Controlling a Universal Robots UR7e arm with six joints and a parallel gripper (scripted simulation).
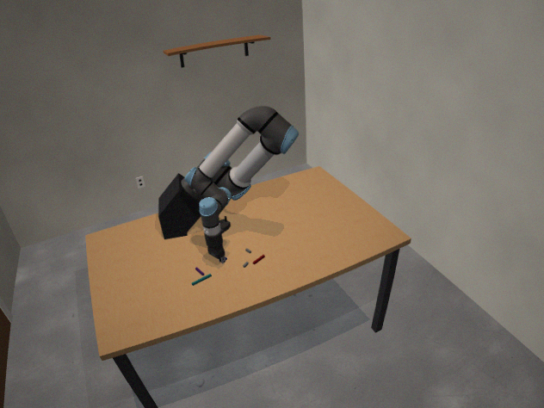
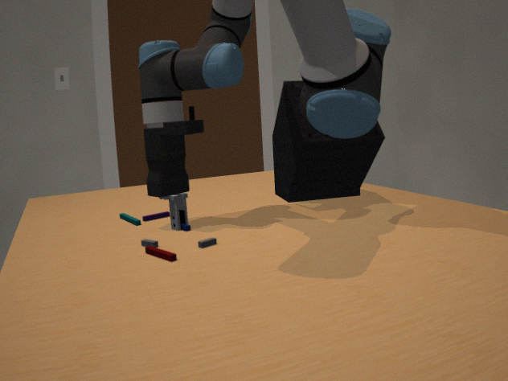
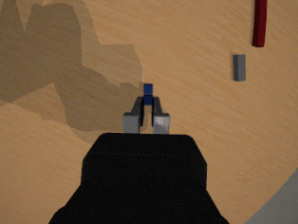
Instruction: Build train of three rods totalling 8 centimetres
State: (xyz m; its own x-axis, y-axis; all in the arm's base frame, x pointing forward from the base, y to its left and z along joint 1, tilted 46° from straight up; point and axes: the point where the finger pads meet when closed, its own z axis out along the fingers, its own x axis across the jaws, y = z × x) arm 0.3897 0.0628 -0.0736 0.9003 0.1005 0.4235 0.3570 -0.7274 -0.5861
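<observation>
My gripper [image 2: 178, 226] stands upright with its fingertips down at the table top, shut on a small blue rod [image 2: 186, 227]. In the wrist view the blue rod [image 3: 148, 91] shows between the fingertips, and a second blue rod lies just past them, end to end with it. Two grey rods [image 2: 149, 243] [image 2: 206, 243] lie apart from each other nearby. A red rod [image 2: 160, 253] lies close beside the first grey one. A purple rod [image 2: 155, 215] and a turquoise rod [image 2: 129, 219] lie on the other side of the gripper. All these rods lie flat and apart from the blue ones.
The arm's black base block [image 2: 325, 147] stands on the table behind the rods. The table edges are far from the rods. A wall shelf [image 1: 216, 44] hangs high above.
</observation>
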